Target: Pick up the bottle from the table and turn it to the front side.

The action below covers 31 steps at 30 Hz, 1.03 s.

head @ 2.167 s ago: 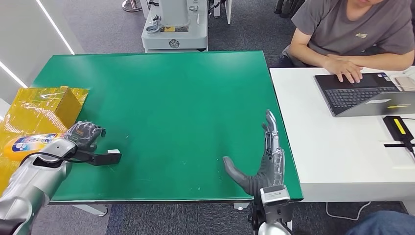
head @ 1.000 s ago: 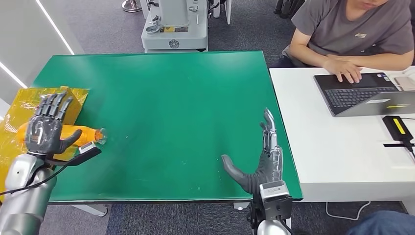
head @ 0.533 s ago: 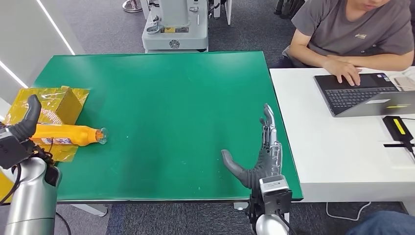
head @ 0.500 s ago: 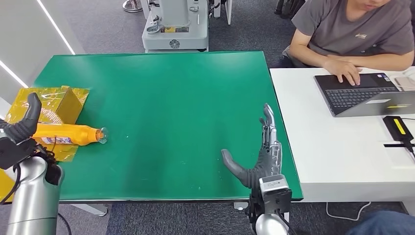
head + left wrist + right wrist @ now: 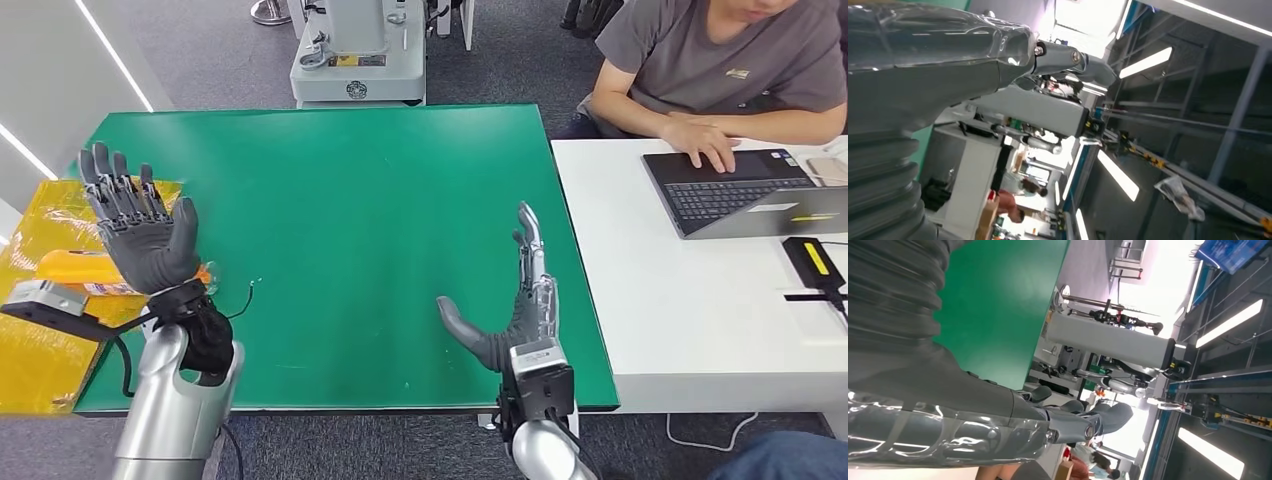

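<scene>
While the left hand (image 5: 145,235) is raised, palm toward the head camera, with its fingers (image 5: 112,185) spread and nothing in them, the bottle (image 5: 78,268) lies on its side behind it at the table's (image 5: 350,200) left edge, partly over the yellow bag (image 5: 45,330). Hand and bottle overlap in the head view, but the hand is well above the bottle, not touching it. What shows of the bottle is orange, with a strip of pale label along its lower side; its neck end points toward the table's middle and is mostly hidden behind the wrist, and the label's print is too small to read. Near the table's front right, the right hand (image 5: 510,305) stands edge-on, its fingers straight and close together, thumb held out to the side, empty and well apart from the bottle.
</scene>
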Tool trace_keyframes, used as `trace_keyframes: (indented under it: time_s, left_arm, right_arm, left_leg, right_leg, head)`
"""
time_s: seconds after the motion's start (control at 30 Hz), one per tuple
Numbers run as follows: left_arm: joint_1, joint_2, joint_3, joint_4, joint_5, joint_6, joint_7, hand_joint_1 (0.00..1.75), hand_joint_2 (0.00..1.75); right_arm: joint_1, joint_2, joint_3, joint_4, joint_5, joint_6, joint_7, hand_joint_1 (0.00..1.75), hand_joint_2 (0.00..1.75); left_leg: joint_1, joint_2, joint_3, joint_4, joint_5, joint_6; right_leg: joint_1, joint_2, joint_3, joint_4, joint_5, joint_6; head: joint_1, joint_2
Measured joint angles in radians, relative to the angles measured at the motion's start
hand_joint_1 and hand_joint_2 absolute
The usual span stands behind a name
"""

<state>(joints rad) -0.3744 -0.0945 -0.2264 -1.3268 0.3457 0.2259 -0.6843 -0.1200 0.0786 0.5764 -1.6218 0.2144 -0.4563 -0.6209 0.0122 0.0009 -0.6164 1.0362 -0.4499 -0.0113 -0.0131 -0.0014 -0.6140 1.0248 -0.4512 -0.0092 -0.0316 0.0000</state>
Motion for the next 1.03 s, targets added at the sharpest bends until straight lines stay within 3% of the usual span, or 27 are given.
trace_keyframes:
  time_s: [0.23,0.37,0.57,1.03]
  left_arm:
    - [0.113,-0.119,-0.014,-0.155,-0.027,-0.039,0.000,0.00,1.75]
    - [0.151,-0.153,-0.014,-0.194,-0.107,-0.011,0.000,0.00,1.75]
    - [0.182,-0.167,-0.014,-0.228,-0.214,0.031,0.000,0.00,1.75]
    - [0.184,-0.166,-0.014,-0.238,-0.268,0.072,0.000,0.00,1.75]
  right_arm:
    - [-0.021,0.000,0.013,0.022,-0.002,0.030,0.017,0.00,1.75]
    - [-0.025,0.002,0.018,0.026,0.016,0.037,0.031,0.00,1.75]
    - [-0.024,0.008,0.018,0.033,0.019,0.056,0.044,0.00,1.75]
    - [-0.024,0.016,0.017,0.039,0.035,0.066,0.046,0.00,1.75]
  left_leg:
    - [0.000,0.000,-0.001,0.000,-0.001,0.001]
    - [0.000,0.000,-0.001,0.000,-0.001,0.001]
    - [0.000,0.000,0.000,0.000,0.000,0.000]
    - [0.000,0.000,0.000,0.000,0.000,0.000]
  right_leg:
    - [0.000,-0.001,0.000,0.000,-0.001,0.001]
    - [0.000,-0.001,0.000,0.000,-0.001,0.001]
    - [0.000,-0.001,0.000,0.000,-0.001,0.001]
    - [0.000,-0.001,0.000,0.000,-0.001,0.001]
  head:
    - [0.000,0.000]
    - [0.000,0.000]
    - [0.000,0.000]
    - [0.000,0.000]
